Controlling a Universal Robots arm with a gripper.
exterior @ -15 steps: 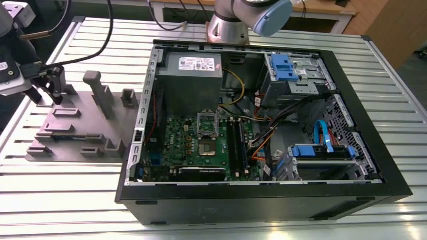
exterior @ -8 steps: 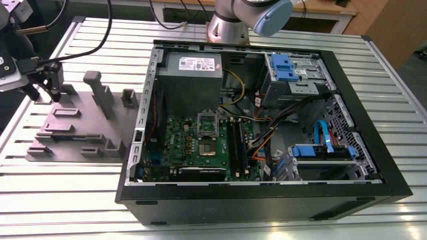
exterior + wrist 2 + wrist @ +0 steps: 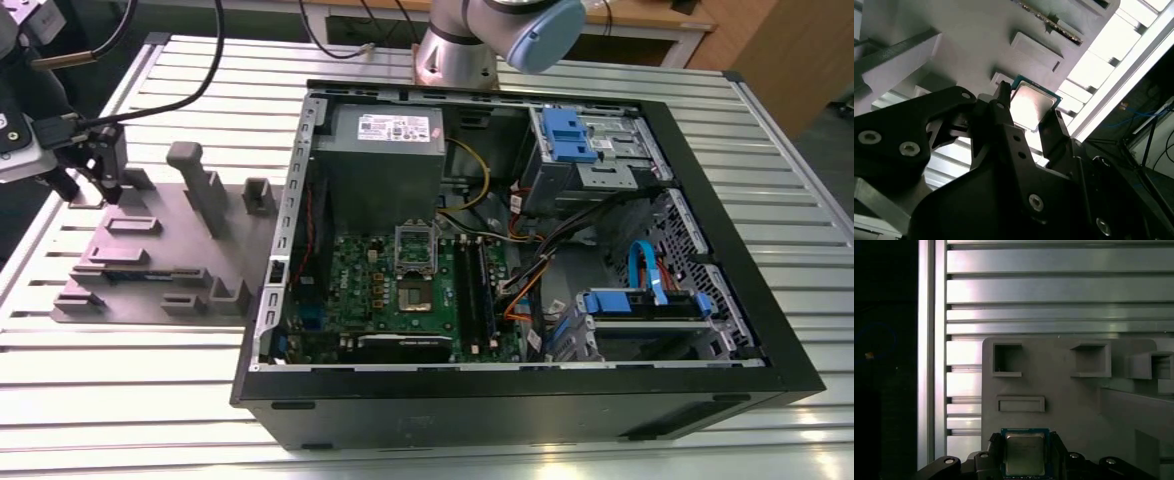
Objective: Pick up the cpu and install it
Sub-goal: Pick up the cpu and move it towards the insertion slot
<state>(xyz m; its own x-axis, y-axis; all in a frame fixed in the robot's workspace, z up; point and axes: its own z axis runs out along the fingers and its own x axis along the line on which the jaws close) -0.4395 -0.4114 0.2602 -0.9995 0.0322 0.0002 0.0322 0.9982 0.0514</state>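
The cpu (image 3: pixel 1024 455), a small square chip with a silver top and a thin blue-green rim, sits between my two black fingers in both wrist views. My gripper (image 3: pixel 1024 450) is shut on the cpu (image 3: pixel 1031 105), one finger against each of two opposite edges. In the exterior view my gripper (image 3: pixel 87 190) hangs over the far corner of the grey fixture plate (image 3: pixel 160 250) at that view's left. The chip is lifted off the plate. The green motherboard (image 3: pixel 387 290) lies in the open computer case (image 3: pixel 534 400), its socket (image 3: pixel 416 297) uncovered with the metal frame raised.
The fixture plate (image 3: pixel 1054 390) has square pockets and upright posts beside my gripper. Inside the case are a grey power supply (image 3: pixel 383 150), blue drive brackets and loose cables. The arm's base (image 3: pixel 461 50) stands behind the case on the slatted metal table (image 3: pixel 134 400).
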